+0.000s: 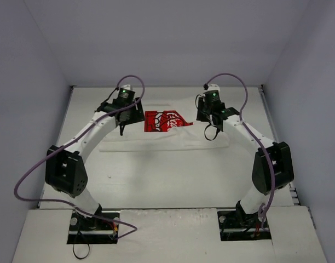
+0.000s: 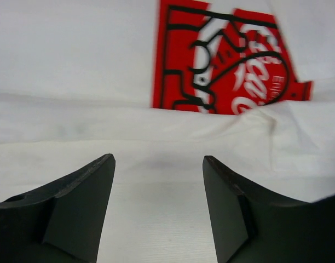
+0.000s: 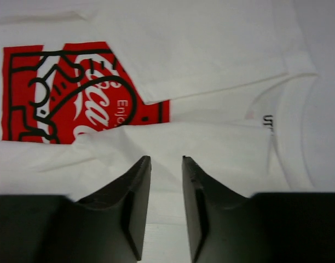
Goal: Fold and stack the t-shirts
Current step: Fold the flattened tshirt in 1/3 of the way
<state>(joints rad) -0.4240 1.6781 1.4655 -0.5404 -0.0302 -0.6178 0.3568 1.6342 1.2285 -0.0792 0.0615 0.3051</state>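
Note:
A white t-shirt [image 1: 167, 139] lies partly folded at the back middle of the table, with its red printed graphic [image 1: 163, 120] facing up. My left gripper [image 1: 125, 121] hovers over the shirt's left part. In the left wrist view it is open [image 2: 159, 164], with the shirt's near edge and bare white table below the jaws and the graphic [image 2: 227, 66] ahead. My right gripper [image 1: 213, 121] is over the shirt's right part. Its jaws [image 3: 166, 161] stand a narrow gap apart above a raised fold of cloth, gripping nothing. The graphic [image 3: 63, 93] and the collar [image 3: 288, 126] lie beyond them.
The white table [image 1: 156, 181] is boxed in by grey walls on the left, right and back. Purple cables [image 1: 30, 175] loop from both arms. The arm bases [image 1: 93, 224] sit at the near edge.

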